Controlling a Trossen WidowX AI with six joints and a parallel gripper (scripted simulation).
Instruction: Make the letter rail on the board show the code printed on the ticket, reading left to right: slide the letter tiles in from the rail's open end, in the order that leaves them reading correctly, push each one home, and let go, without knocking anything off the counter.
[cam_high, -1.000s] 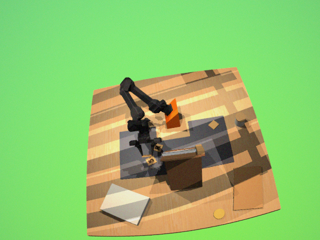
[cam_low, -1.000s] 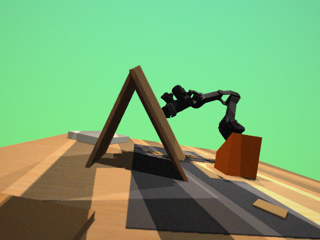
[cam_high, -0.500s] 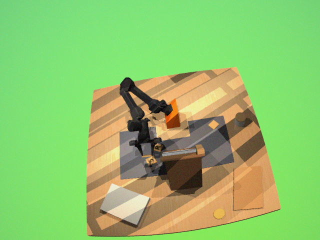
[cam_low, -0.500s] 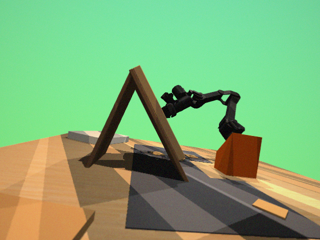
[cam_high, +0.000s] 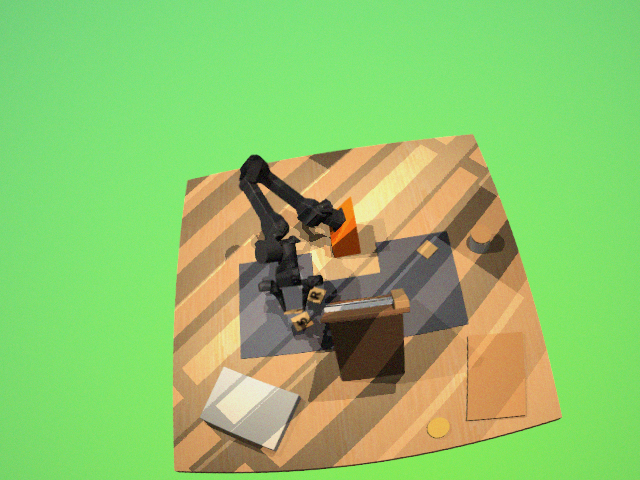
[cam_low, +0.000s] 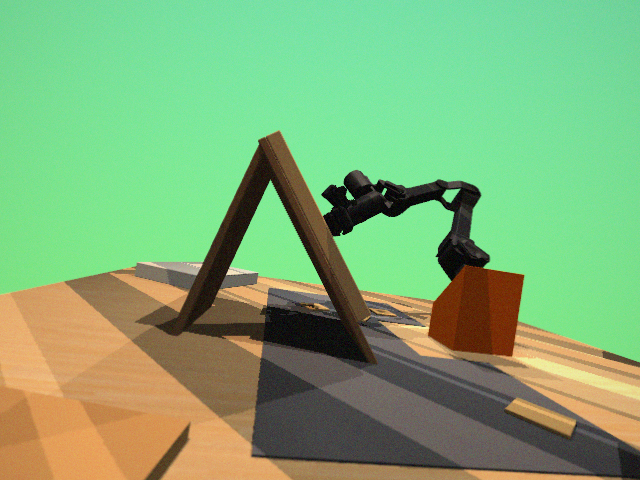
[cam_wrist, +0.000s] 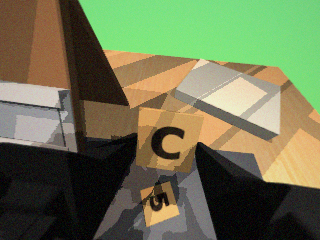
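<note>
My gripper (cam_high: 296, 308) (cam_wrist: 166, 141) is shut on the C tile (cam_wrist: 170, 141), which faces the wrist camera upright, to the right of the rail's near end. The pale rail (cam_high: 359, 304) (cam_wrist: 30, 117) runs across the leaning brown board (cam_low: 310, 222) (cam_wrist: 32, 45); no tile shows in its visible part. A wooden block (cam_high: 400, 300) closes its right end. The 5 tile (cam_high: 301, 322) (cam_wrist: 159, 203) lies below the gripper, and the R tile (cam_high: 316, 295) is close by. Another tile (cam_high: 427, 249) (cam_low: 540, 417) lies at the right, its letter unreadable. I cannot make out the ticket's code.
A dark mat (cam_high: 439, 310) (cam_low: 330, 434) lies under the board. An orange block (cam_high: 346, 237) (cam_low: 478, 315) stands near the arm. A grey slab (cam_high: 250, 408) (cam_wrist: 230, 97), a yellow disc (cam_high: 438, 427), a flat tan panel (cam_high: 496, 377) and a round cup-like object (cam_high: 479, 241) are around it.
</note>
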